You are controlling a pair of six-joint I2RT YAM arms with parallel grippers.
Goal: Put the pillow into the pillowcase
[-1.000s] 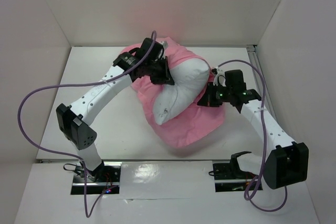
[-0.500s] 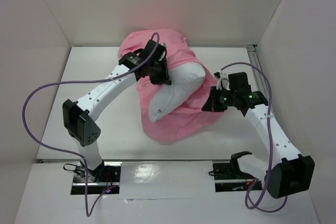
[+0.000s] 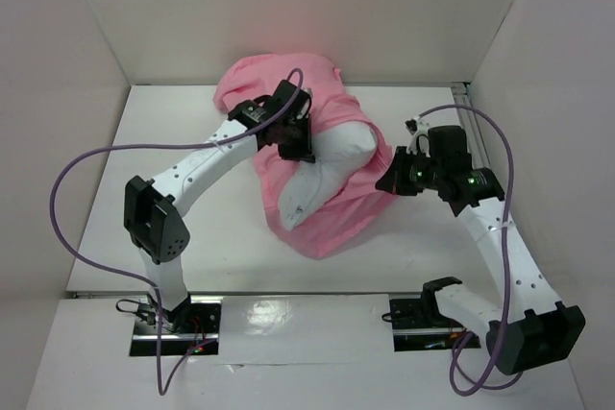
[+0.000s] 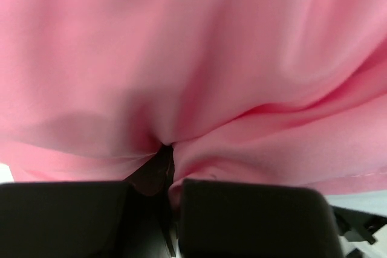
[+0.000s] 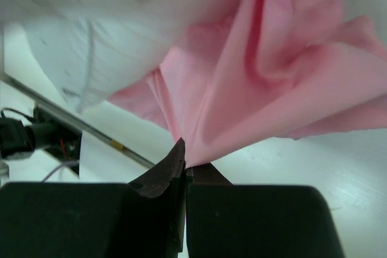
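Observation:
The white pillow (image 3: 322, 175) lies slantwise at mid-table, its far end tucked inside the pink pillowcase (image 3: 279, 79) and its near end sticking out. Pink cloth bunches behind it and spreads beneath it. My left gripper (image 3: 298, 146) is shut on the pillowcase's upper edge above the pillow. In the left wrist view pink fabric (image 4: 199, 70) fills the frame and folds into the left gripper (image 4: 166, 152). My right gripper (image 3: 389, 180) is shut on the pillowcase's right edge. The right wrist view shows cloth (image 5: 272, 83) fanning from the right gripper (image 5: 186, 162), beside the pillow (image 5: 91, 34).
White walls (image 3: 307, 7) enclose the table (image 3: 163, 122) on three sides. A metal rail (image 3: 466, 112) runs along the right wall. Purple cables (image 3: 86, 165) loop off both arms. The arm bases and a reflective strip (image 3: 298, 319) sit at the near edge.
Both grippers have kept hold of the pillowcase, the left moving lower and the right higher. The cloth now covers more of the pillow's far end and piles higher behind it. The right arm has stretched farther out.

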